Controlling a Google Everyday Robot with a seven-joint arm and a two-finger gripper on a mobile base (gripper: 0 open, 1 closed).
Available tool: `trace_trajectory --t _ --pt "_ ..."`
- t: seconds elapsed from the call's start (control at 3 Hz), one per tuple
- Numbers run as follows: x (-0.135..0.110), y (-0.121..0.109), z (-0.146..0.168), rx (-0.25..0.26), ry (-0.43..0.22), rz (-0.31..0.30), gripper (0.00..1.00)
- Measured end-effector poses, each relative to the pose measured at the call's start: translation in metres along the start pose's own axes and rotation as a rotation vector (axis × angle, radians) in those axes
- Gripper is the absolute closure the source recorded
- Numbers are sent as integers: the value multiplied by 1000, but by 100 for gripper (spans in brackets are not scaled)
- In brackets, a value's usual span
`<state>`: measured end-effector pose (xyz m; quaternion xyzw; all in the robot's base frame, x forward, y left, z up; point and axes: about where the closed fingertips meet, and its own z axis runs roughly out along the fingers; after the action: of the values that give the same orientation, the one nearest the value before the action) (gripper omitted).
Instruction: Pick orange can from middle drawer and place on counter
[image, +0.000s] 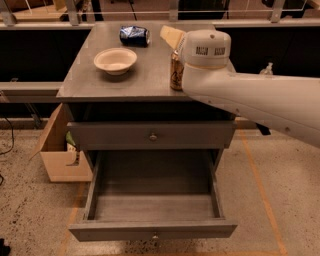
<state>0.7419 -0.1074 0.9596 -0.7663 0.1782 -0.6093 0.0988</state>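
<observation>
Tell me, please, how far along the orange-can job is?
Done: the middle drawer stands open and holds nothing, and the orange can is upright at the counter's right front edge. In hand: the gripper is at the can, partly hidden behind the arm's white wrist, but it is open and holds nothing. Left: probably only drawing the arm back.

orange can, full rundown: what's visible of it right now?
The orange can is a shiny copper-orange metal drinks can with dark script marks. It stands upright on the counter, near the front edge toward the right, not in the open middle drawer. Only its left strip shows; the arm's white wrist housing covers the rest. The gripper sits just above its top; whether it touches the can cannot be told.
</observation>
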Motion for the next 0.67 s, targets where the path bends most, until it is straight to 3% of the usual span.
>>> trace_trajectory --t 0.67 --pt "103 40 -32 -83 284 167 0"
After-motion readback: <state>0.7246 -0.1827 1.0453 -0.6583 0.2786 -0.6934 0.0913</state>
